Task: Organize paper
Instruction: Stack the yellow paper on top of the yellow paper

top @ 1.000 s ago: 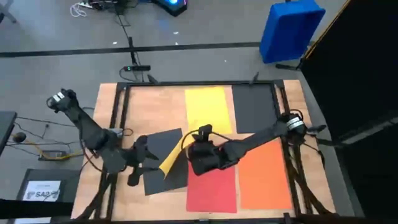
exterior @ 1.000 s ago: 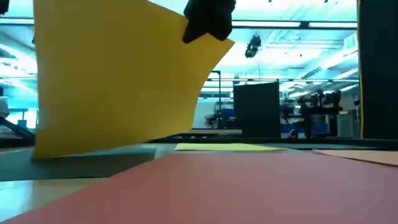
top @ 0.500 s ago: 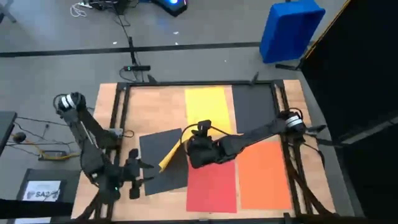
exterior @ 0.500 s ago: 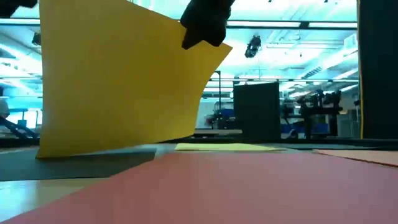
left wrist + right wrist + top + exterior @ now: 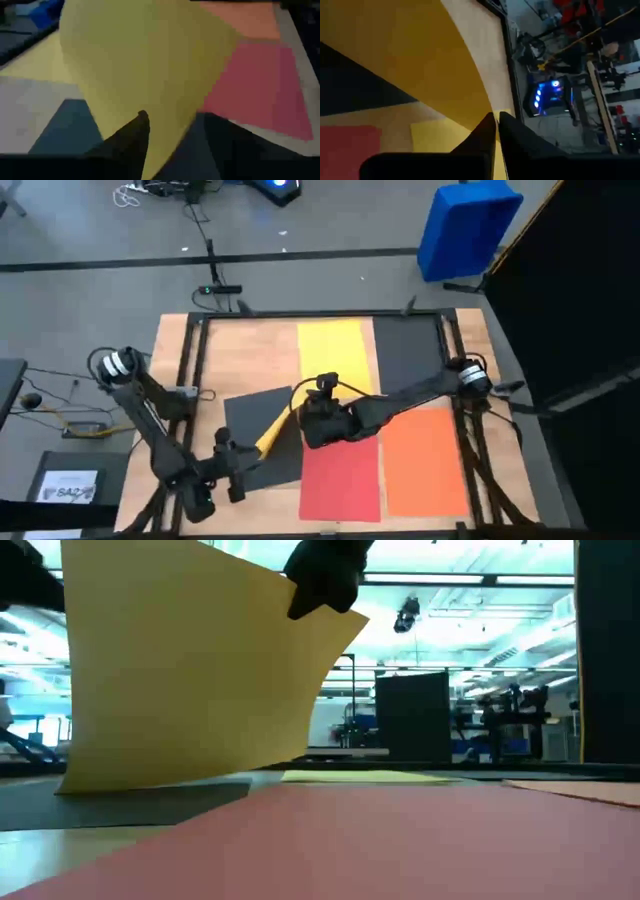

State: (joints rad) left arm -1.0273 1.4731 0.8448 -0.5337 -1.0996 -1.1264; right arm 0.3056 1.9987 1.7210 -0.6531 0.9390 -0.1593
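At the middle of the bench (image 5: 250, 350), the right gripper (image 5: 300, 412) is clamped shut on the upper edge of a yellow sheet (image 5: 190, 670), lifting it so that it stands nearly on end. The sheet's lower edge rests on a dark grey sheet (image 5: 262, 442) lying askew toward the bench's left. Seen from bench level, the raised yellow sheet fills the left side of the view, hanging from the dark gripper above.

The left gripper (image 5: 232, 476) is over the askew grey sheet, close to the free end of the raised yellow sheet, its fingers (image 5: 131, 135) parted and holding nothing.

Four other sheets lie flat: a second yellow sheet (image 5: 335, 352) and a dark sheet (image 5: 408, 352) side by side at the far end, and a red sheet (image 5: 342, 480) and an orange sheet (image 5: 425, 460) side by side at the near end. A blue bin (image 5: 468, 228) stands on the floor beyond the bench.
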